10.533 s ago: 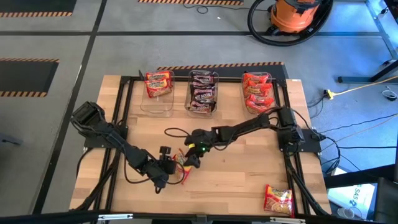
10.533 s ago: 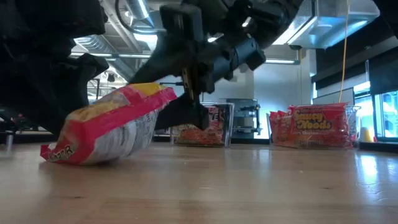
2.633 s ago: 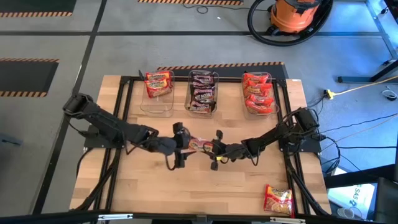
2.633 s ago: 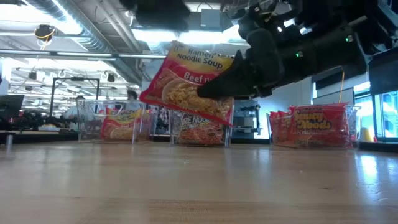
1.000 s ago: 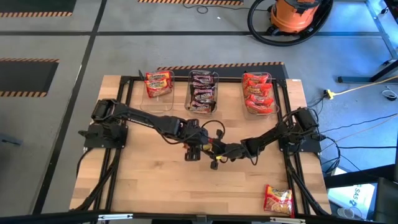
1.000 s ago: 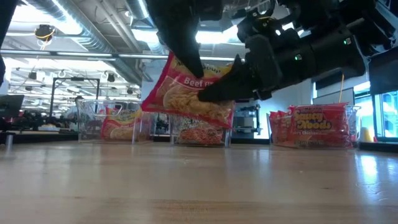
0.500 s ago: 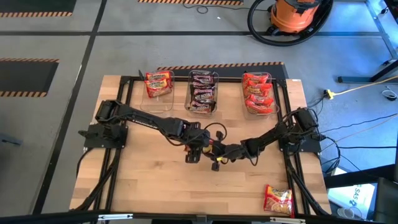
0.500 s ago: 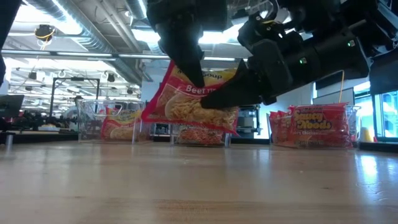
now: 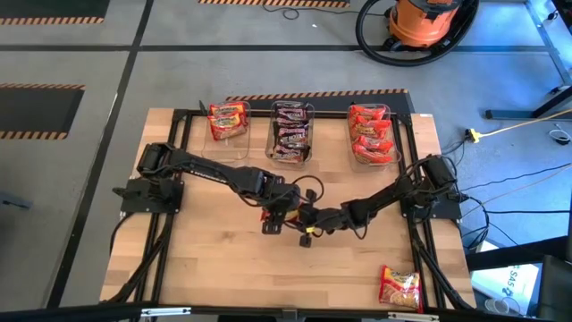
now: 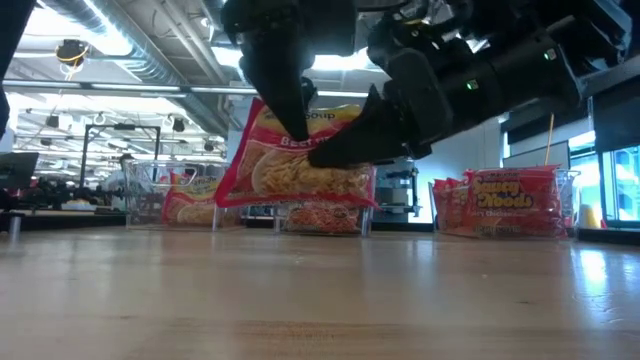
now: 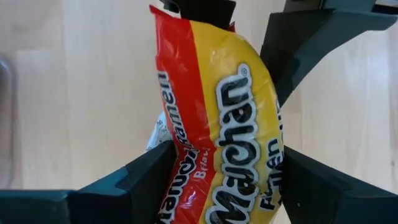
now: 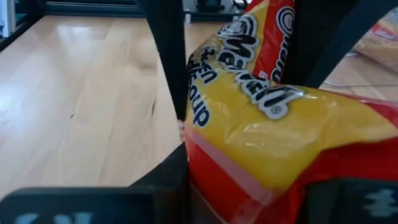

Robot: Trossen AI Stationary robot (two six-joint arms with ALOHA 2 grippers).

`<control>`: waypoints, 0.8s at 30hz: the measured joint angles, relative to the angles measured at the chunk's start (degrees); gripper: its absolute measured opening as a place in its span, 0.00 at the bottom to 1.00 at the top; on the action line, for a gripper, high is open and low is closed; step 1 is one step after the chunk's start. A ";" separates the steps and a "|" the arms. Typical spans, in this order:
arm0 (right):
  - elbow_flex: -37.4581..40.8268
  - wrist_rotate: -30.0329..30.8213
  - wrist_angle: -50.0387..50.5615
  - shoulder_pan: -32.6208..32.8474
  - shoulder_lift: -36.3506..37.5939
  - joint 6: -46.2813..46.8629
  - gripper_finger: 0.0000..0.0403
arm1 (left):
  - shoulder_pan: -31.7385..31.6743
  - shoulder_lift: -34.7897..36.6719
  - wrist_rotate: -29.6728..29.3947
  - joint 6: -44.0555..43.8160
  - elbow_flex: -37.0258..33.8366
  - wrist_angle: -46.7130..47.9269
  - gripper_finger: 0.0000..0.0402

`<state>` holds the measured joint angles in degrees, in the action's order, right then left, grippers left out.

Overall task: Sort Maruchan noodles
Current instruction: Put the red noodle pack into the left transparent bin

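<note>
From the left, my left gripper (image 9: 271,217) stands wide open, its fingers (image 11: 140,180) either side of the packet (image 10: 295,160) without clamping it. The packet hangs in mid-air above the table (image 9: 357,268) centre, red-edged with a yellow face, a noodle picture and "Ramen Noodle Soup" lettering, slightly crumpled. On the right, my right gripper (image 9: 307,224) is closed on its end, carrying it.
</note>
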<state>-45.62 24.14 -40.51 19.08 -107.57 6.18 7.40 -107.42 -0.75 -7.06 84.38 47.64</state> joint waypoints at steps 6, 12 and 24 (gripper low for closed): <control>-5.96 -1.13 10.66 0.01 -0.02 -0.01 0.32 | 0.51 0.02 0.77 0.16 -0.30 1.00 0.54; -10.89 3.96 18.99 0.25 0.20 4.65 0.41 | 0.60 0.20 0.40 0.02 -0.44 2.24 0.42; -11.48 0.76 20.81 1.27 0.79 1.00 0.50 | 0.69 0.63 0.09 -0.21 -0.31 3.97 0.28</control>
<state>-57.10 24.90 -19.69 20.36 -106.78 7.18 8.08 -106.79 -0.67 -7.27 84.07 51.61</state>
